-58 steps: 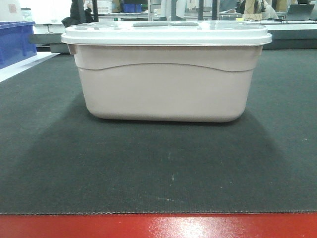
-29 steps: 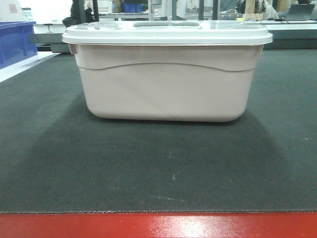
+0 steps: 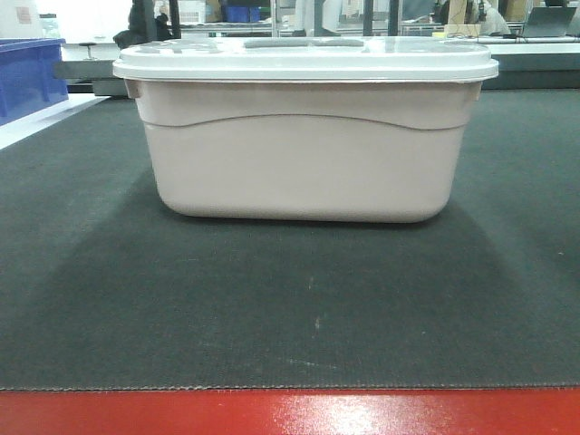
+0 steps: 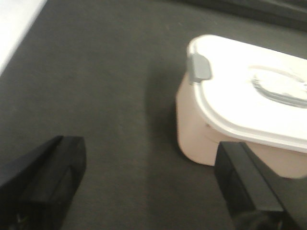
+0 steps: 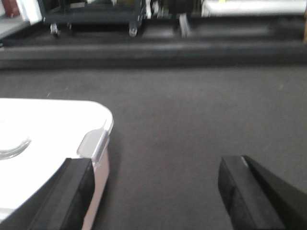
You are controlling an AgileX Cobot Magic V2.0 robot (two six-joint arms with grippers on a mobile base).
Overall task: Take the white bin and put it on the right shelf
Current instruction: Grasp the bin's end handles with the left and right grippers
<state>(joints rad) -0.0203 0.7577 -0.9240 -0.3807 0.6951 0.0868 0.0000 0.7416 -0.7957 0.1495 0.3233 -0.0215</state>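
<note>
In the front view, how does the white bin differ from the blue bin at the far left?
The white bin is pale beige under a whiter lid; the blue bin is solid blue and shows no lid. The white bin sits whole and central on the dark mat; the blue bin stands farther back, off the mat at the left, cut off by the picture's edge. Both look like rigid plastic containers standing upright.

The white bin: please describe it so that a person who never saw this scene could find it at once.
Find the wide dark mat with the red front edge. At its centre stands the white bin, a large pale beige tub. Unlike the blue bin at far left, it has a whiter overhanging lid.
</note>
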